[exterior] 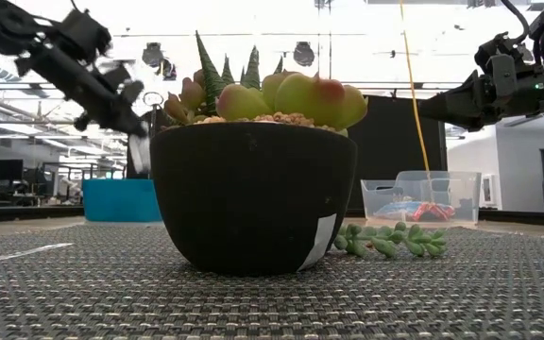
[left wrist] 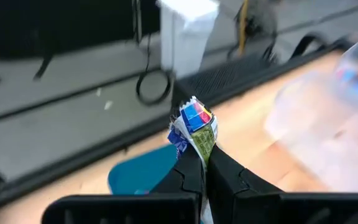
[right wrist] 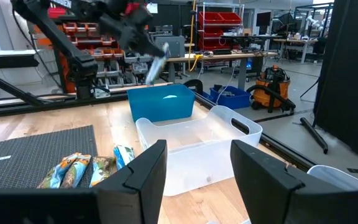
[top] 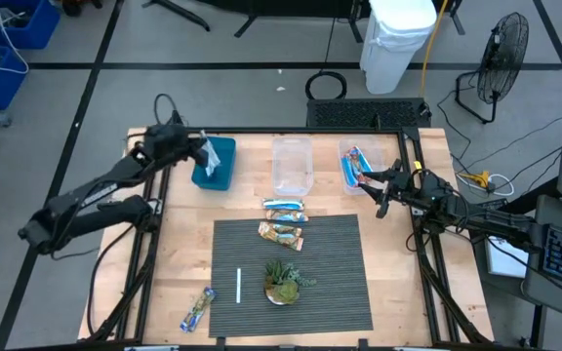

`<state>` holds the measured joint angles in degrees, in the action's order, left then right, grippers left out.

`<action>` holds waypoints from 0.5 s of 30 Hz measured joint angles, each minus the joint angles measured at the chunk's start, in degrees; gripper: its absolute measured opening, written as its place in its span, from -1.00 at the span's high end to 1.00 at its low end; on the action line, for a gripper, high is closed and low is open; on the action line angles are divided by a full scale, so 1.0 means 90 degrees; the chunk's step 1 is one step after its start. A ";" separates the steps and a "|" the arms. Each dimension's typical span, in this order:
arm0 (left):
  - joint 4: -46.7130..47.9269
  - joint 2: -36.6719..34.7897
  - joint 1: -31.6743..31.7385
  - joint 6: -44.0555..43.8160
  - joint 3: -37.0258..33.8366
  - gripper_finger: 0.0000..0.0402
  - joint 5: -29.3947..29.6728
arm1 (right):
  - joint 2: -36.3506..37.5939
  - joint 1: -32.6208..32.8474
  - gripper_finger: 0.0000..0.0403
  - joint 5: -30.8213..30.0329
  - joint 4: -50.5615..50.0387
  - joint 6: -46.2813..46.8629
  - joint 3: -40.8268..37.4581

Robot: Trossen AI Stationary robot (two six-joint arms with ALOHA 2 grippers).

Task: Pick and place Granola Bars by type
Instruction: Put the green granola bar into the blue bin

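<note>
Left gripper [top: 203, 149]: clenched on a granola bar [left wrist: 194, 127], above the blue bin [top: 215, 164].
Right gripper [top: 371, 180]: fingers apart, empty, over the clear bin [top: 351, 182].

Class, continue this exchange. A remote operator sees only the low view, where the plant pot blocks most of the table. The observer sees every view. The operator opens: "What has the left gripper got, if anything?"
Observer: The left gripper is shut on a granola bar, and the wrapper sticks up out of the grip.
Operator: Where is it over the table?
Observer: From above, it hangs over the blue bin on the table's left side.
Operator: And the right gripper?
Observer: The right gripper is open and empty, beside a clear bin that holds blue-and-red bars.
</note>
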<state>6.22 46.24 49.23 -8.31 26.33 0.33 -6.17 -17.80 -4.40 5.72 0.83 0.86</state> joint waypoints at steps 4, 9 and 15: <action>-0.0114 0.0836 0.0107 -0.0002 -0.0002 0.96 0.0009 | 0.0000 0.0000 0.16 0.0000 -0.0001 0.0000 -0.0001; -0.0385 0.1647 0.0046 -0.0077 -0.0002 0.96 -0.0042 | 0.0000 0.0000 0.16 0.0000 -0.0001 -0.0001 0.0001; -0.0409 0.2086 -0.0104 -0.0117 -0.0002 0.96 -0.0060 | 0.0000 0.0000 0.16 0.0000 -0.0001 -0.0002 -0.0002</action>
<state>2.54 65.01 48.29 -9.36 26.30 -0.21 -6.17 -17.80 -4.40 5.72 0.82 0.84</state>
